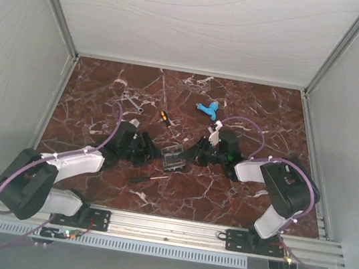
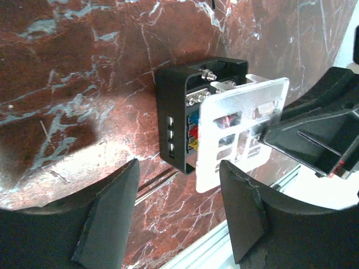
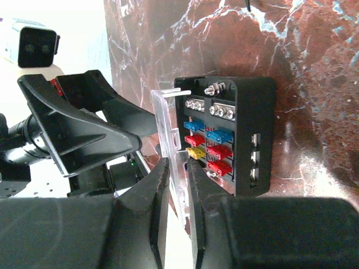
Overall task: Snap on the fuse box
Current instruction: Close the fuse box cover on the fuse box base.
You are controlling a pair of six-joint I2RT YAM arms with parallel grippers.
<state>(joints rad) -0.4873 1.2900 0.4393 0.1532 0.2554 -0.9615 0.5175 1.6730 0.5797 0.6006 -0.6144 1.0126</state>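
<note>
Fuse box, a small square black plastic box with blue, red and yellow fuses showing in its open face, sits just past the tips of the right gripper. Those fingers are pressed onto a clear square plastic cover, which they hold on edge. The cover is not seated. Its far edge comes close to the box rim by the metal studs, while the pinched end swings well off the face, so the closing move looks like a tilt toward the fuses followed by a press. On the opposite side, the left gripper has its fingers spread and holds nothing. The box's slotted side wall lies ahead of the gap between them, untouched, and is probably best placed for bracing. Underneath is a smooth dark red marbled tabletop, on which the box may slide. A thin black-handled screwdriver lies base-side of the fingers. Beyond them are a yellow-and-black screwdriver, a grey wrench, a light-blue plastic piece and pale enclosure walls.
</note>
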